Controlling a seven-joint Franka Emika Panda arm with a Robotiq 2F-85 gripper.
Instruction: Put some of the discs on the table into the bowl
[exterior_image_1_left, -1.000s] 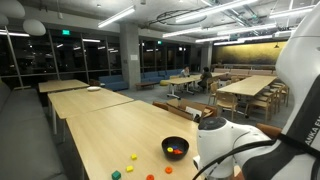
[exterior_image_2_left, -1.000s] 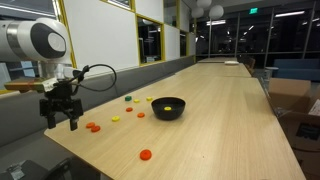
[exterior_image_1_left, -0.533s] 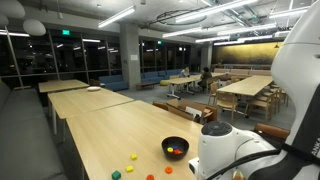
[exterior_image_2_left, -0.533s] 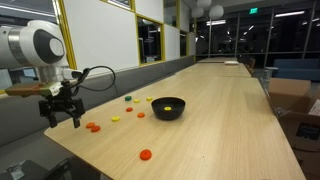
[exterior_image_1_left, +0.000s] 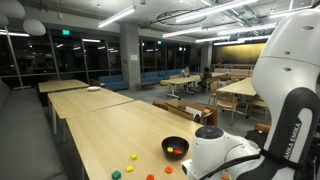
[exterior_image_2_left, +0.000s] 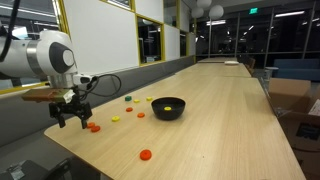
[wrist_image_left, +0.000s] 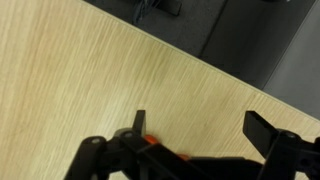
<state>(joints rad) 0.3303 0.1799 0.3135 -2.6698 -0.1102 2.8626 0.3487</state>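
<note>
gripper (exterior_image_2_left: 71, 120): jaws spread as wide as they go, nothing pinched, pointing straight down over the near corner of the table (exterior_image_2_left: 220, 120)
fingertips (wrist_image_left: 140, 121): dark, well apart in the wrist view, bare wood between them
closest piece: orange disc (wrist_image_left: 150, 140) peeking out right beside one fingertip; can't tell if touching
same spot from outside: two orange discs (exterior_image_2_left: 92, 127) flat on the wood, just beside the gripper
which way the discs point: all flat on their faces, round, so no long axis to speak of
look of the discs: tiny flat dots, way smaller than the bowl
rest of the discs: yellow ones (exterior_image_2_left: 116, 119), two orange ones and green one (exterior_image_2_left: 127, 97) scattered between gripper and bowl, lone orange one (exterior_image_2_left: 146, 154) near the front edge
bowl (exterior_image_2_left: 168, 108): black, low sides, mouth up, sitting past the scatter, well apart from the gripper; something yellow inside
table look: long pale wood top
</note>
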